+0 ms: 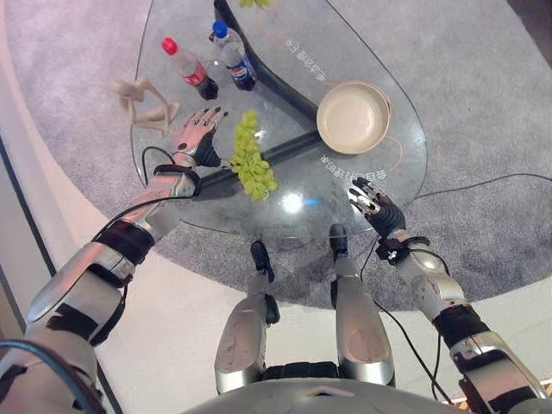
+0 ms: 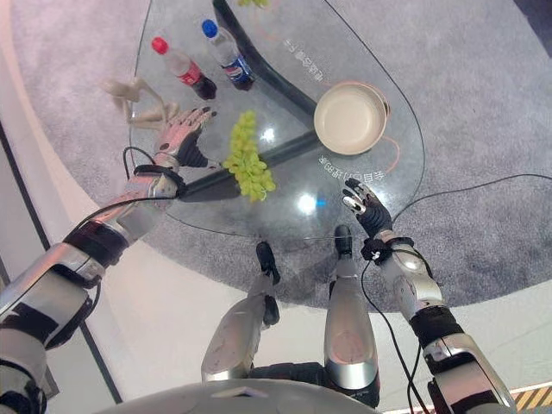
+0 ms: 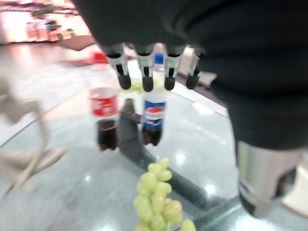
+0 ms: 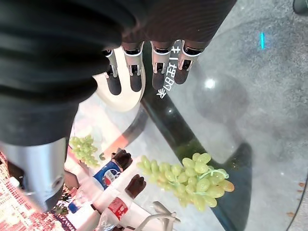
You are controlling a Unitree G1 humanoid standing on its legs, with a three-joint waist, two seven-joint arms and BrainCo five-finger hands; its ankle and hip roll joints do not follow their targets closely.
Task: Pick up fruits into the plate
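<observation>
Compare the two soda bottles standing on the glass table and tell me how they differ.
The red-capped bottle wears a red label; the blue-capped bottle wears a blue one. The red-capped bottle stands nearer the table's left edge and the beige figurine, while the blue-capped bottle stands over the table's dark base. Both hold dark drink, are upright with caps on, and stand beyond the green grapes.

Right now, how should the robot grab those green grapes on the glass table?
Probably from above, fingers closing round the wide, bulky end of the green grapes. The bunch lies flat on the glass table, so nothing offers a side grip. The open left hand hovers right beside it, nearest.
</observation>
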